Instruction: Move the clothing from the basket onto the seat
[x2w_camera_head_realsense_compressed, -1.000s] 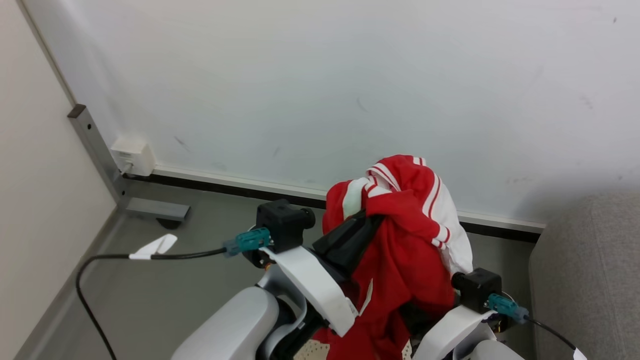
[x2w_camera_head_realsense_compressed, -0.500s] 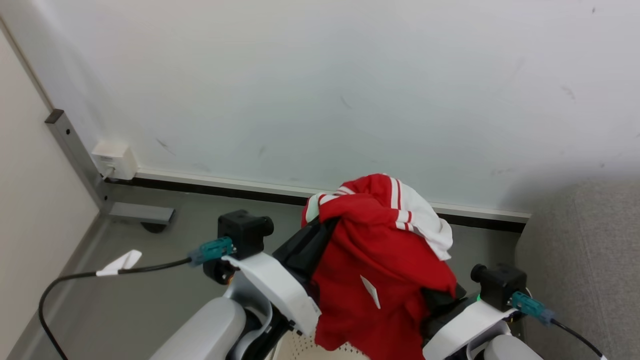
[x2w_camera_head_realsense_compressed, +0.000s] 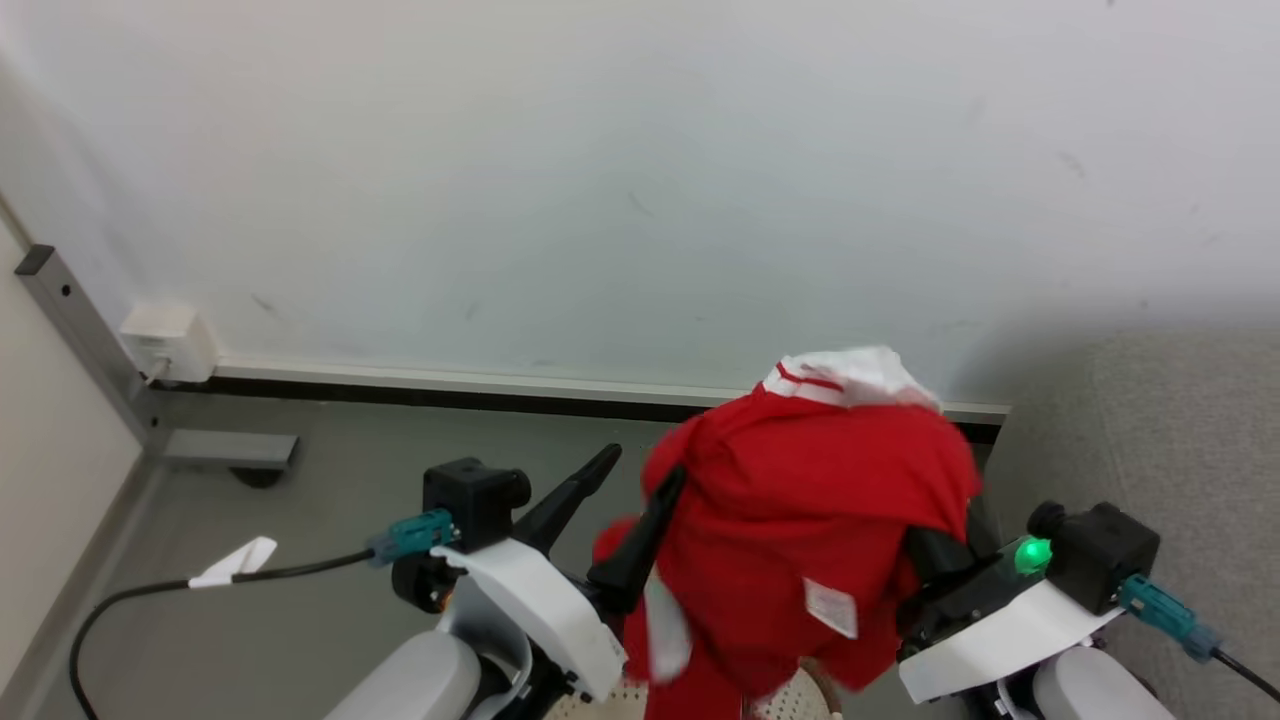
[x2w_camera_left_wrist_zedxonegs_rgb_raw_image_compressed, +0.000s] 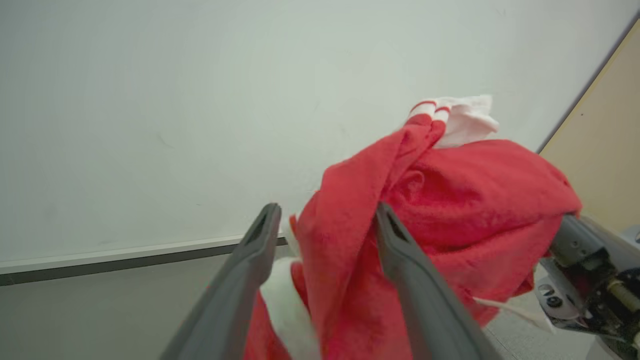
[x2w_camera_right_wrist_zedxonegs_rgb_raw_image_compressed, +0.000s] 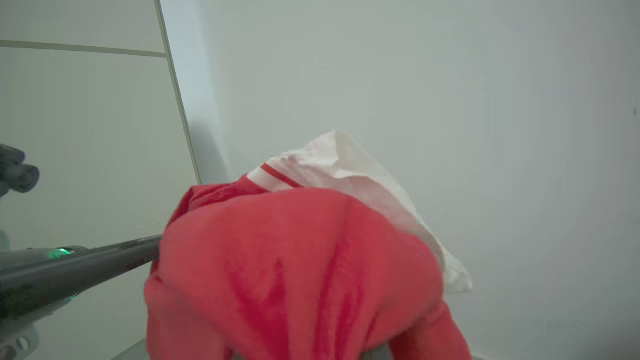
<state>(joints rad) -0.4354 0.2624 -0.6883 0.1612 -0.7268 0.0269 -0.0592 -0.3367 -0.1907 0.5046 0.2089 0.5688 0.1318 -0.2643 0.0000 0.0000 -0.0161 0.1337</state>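
Red clothing (x2w_camera_head_realsense_compressed: 800, 500) hangs in the middle, touching one finger of the left claw (x2w_camera_head_realsense_compressed: 645, 465), which is spread wide. At lower right, the right claw (x2w_camera_head_realsense_compressed: 935, 560) is pressed together, pinching it.

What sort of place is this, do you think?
Probably a plain indoor room, perhaps a test space: a bare white wall, a grey floor, and a grey sofa at the right.

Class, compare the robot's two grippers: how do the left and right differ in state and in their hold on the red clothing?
The left gripper stands open and plainly visible; the right gripper is shut and mostly buried under cloth. A fold of the clothing merely hangs between the left gripper's prongs, while the right gripper appears to carry it. Both are raised at the same garment.
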